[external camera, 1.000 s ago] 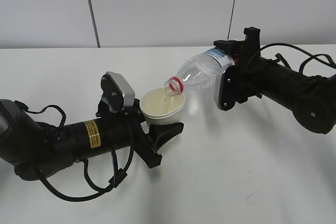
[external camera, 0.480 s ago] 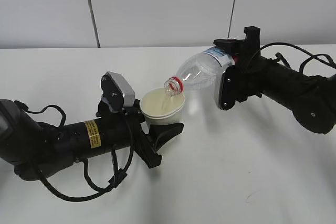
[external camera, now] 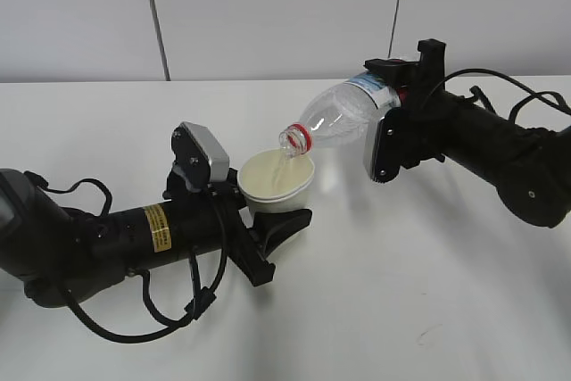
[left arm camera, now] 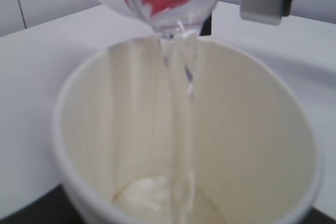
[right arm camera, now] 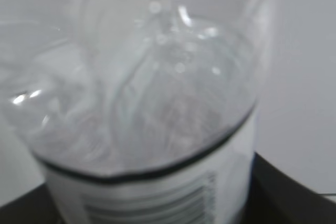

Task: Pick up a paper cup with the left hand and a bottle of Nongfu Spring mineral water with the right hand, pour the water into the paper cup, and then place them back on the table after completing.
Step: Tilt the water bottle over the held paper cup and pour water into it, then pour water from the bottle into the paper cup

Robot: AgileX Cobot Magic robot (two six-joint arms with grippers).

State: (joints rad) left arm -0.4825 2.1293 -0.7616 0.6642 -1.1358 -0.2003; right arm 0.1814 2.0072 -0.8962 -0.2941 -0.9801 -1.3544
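**Water running from tilted bottle into held cup**

The left claw is closed around the lower wall of the paper cup, holding it upright just above the white surface. In the left wrist view the cup shows a cream inner wall and a shallow pool at its bottom, with a thin stream of clear water falling into it.

The right claw is clamped on the labelled base end of the Nongfu Spring bottle, which lies tilted with its mouth downward. The red neck ring sits directly over the cup's rim, close to it; whether they touch cannot be told. The right wrist view fills with the bottle: a transparent body above a white label with a barcode, and how much water it holds is unclear.

The left arm bears a yellow sticker; the right arm reaches in from the right.
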